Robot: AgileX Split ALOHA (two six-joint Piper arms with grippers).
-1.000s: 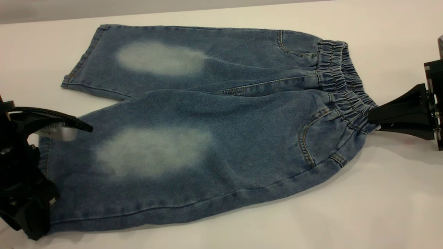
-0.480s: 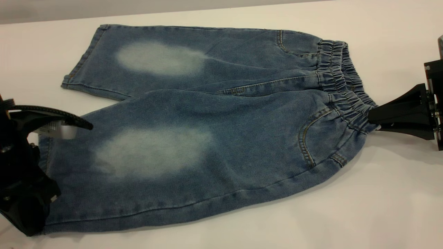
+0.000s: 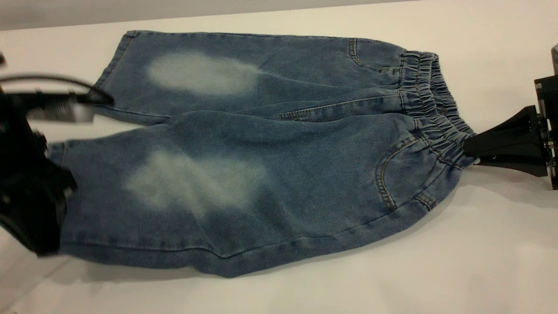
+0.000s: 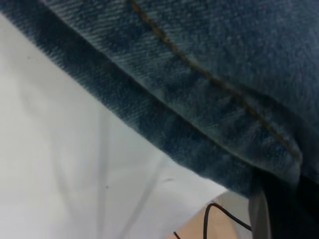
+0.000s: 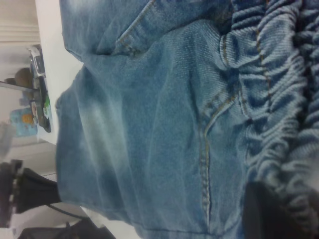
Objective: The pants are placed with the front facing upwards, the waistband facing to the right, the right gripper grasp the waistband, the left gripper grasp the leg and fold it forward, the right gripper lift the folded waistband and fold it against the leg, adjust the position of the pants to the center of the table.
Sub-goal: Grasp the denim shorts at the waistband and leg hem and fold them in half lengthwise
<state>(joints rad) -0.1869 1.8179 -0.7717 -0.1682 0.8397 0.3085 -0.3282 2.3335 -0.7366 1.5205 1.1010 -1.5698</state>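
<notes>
The left claw holds the leg end of the pants, lifted a bit off the white tabletop, though it looks blurry. At the right, the right claw pinches the waistband, low and flat.

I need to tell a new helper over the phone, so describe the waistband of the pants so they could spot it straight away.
On the white table lie blue denim pants, legs pointing left. At their right end runs the waistband, where the right gripper bites its near corner. Unlike the smooth legs with pale faded ovals, it is a narrow, ruched elastic strip, tightly gathered.
</notes>
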